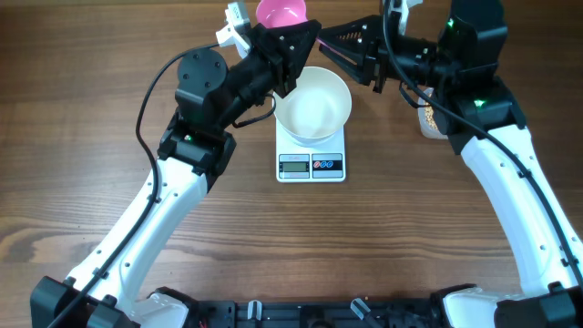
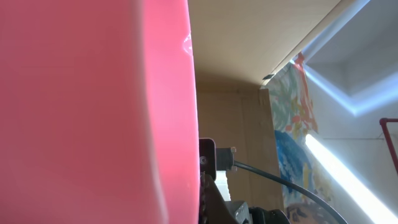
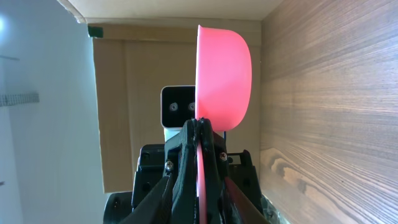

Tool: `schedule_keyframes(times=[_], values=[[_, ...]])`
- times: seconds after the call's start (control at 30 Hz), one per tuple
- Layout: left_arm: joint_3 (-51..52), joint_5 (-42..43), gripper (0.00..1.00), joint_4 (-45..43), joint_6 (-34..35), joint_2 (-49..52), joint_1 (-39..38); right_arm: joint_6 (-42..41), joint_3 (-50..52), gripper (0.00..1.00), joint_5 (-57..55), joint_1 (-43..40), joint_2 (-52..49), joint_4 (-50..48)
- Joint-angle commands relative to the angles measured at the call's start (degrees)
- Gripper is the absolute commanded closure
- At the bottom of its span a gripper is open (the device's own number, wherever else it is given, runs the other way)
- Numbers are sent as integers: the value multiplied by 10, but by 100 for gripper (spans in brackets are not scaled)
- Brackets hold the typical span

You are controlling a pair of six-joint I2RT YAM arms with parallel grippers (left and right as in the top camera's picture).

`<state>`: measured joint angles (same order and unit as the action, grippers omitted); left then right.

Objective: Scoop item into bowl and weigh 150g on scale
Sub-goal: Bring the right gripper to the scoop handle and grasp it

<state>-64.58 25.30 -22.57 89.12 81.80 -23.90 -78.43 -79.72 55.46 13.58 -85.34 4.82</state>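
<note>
Overhead view: the white bowl [image 1: 312, 107] sits on the small white scale [image 1: 311, 166] at the middle of the wooden tabletop [image 1: 91, 109]. The inside of the bowl shows plain white. The scale's display faces you but is too small to read. To your right, a clear tub [image 1: 435, 128] lies mostly hidden under the right arm, and the pale beans [image 1: 426, 117] show in the part you can see. A pink scoop [image 1: 281, 11] is in the air beyond the bowl, at the far edge of the picture, between the two arms.

Your right gripper [image 1: 335, 47] reaches in from the right. In its wrist view the right gripper [image 3: 200, 134] has its black fingers [image 3: 181, 155] part open around the scoop's thin handle, with the pink cup [image 3: 224, 74] seen edge-on ahead.

Your left gripper [image 1: 273, 38] meets the scoop from the left, jaws drawn together. Its wrist view is filled with pink [image 2: 93, 112], and you cannot tell whether it grips the cup.
</note>
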Motion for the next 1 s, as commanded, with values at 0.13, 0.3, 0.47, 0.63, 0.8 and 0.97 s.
schedule_keyframes(times=[0.13, 0.3, 0.47, 0.63, 0.8, 0.97], values=[[-5, -6, 96, -4, 1, -9, 6, 2, -14, 74, 10, 0, -2, -3], [-5, 16, 96, -4, 1, -9, 13, 4, -14, 76, 10, -1, -2, -3], [-5, 19, 96, -4, 1, -9, 12, 2, -14, 78, 10, -1, -2, -3], [-5, 19, 96, -4, 15, -9, 12, -4, -14, 75, 10, -1, -2, -3], [-5, 21, 96, -4, 20, -9, 11, -12, -14, 75, 10, 0, -2, -3], [-5, 23, 96, -4, 20, -9, 9, -12, -14, 78, 10, 0, -2, -3]])
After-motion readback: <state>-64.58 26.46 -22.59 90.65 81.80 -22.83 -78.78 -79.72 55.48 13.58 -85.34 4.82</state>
